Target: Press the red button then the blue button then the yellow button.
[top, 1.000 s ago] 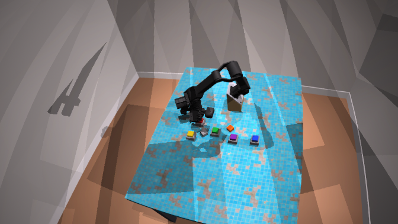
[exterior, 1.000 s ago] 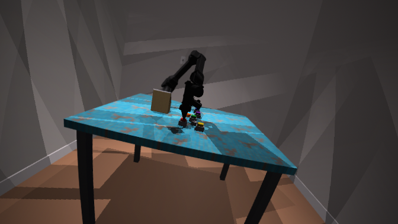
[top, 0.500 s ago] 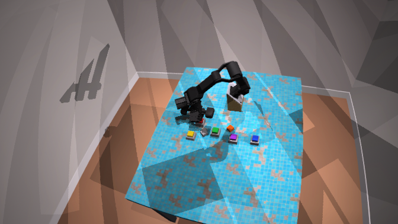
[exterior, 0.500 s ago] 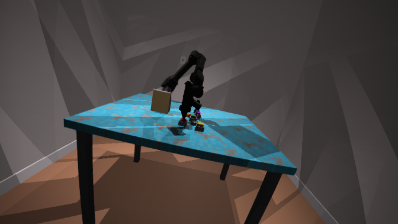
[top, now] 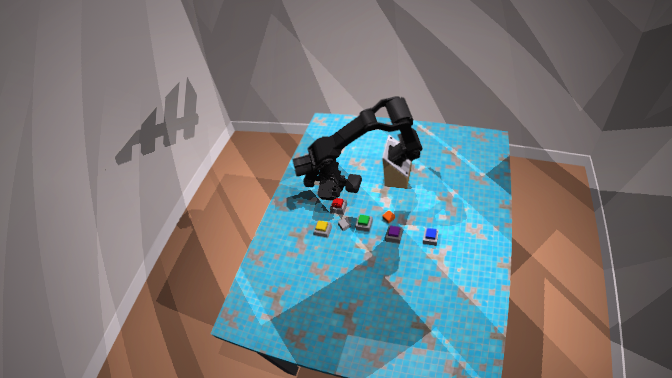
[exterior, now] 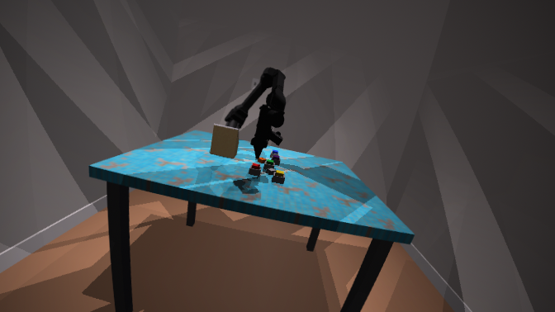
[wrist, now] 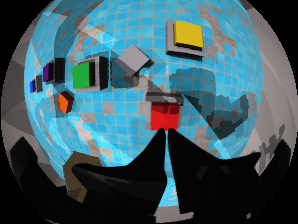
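The red button (top: 338, 203) (exterior: 256, 166) (wrist: 164, 117) sits on its grey base just behind the grey block. My gripper (top: 333, 195) (exterior: 258, 156) (wrist: 165, 132) is shut with nothing between the fingers, and its tips hang just above the red button. The yellow button (top: 322, 227) (exterior: 280, 173) (wrist: 185, 35) lies in front of it to the left. The blue button (top: 431, 234) (exterior: 275, 152) is at the far right of the row.
A green button (top: 364, 220) (wrist: 83, 75) and a purple button (top: 394, 231) (wrist: 48, 72) stand in the row. A grey block (top: 344, 223) (wrist: 135, 59) lies between yellow and green. An orange block (top: 388, 216) (wrist: 64, 102) lies behind. A tan box (top: 397, 172) (exterior: 224, 140) stands by the arm's base.
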You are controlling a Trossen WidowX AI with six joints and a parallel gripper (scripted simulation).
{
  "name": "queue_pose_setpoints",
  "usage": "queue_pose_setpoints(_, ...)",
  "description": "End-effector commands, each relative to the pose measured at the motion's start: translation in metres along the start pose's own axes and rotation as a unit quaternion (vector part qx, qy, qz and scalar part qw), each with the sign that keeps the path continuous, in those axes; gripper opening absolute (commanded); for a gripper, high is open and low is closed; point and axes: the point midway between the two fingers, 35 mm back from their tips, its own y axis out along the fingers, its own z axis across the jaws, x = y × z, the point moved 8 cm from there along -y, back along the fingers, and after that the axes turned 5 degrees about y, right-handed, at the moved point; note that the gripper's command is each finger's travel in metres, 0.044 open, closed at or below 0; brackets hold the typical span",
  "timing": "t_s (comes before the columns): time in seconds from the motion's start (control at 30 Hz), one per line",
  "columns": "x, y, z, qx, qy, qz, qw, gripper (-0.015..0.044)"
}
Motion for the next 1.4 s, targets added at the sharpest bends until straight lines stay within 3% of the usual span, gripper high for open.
queue_pose_setpoints(0.0,0.0,-0.045,-0.001,-0.006,-0.003,-0.002,1.0,0.002)
queue_pose_setpoints(0.27,0.007,-0.062,0.009,-0.012,-0.001,-0.002,1.0,0.002)
queue_pose_setpoints(0.6,0.076,-0.076,0.167,-0.046,0.009,-0.014,0.999,0.002)
queue_pose_setpoints(0.97,0.047,-0.059,0.336,-0.003,-0.002,-0.005,1.0,0.002)
queue_pose_setpoints(1.27,0.041,-0.057,0.348,0.003,-0.003,-0.002,1.0,0.002)
queue_pose_setpoints(1.37,0.043,-0.034,0.347,0.002,-0.003,-0.002,1.0,0.002)
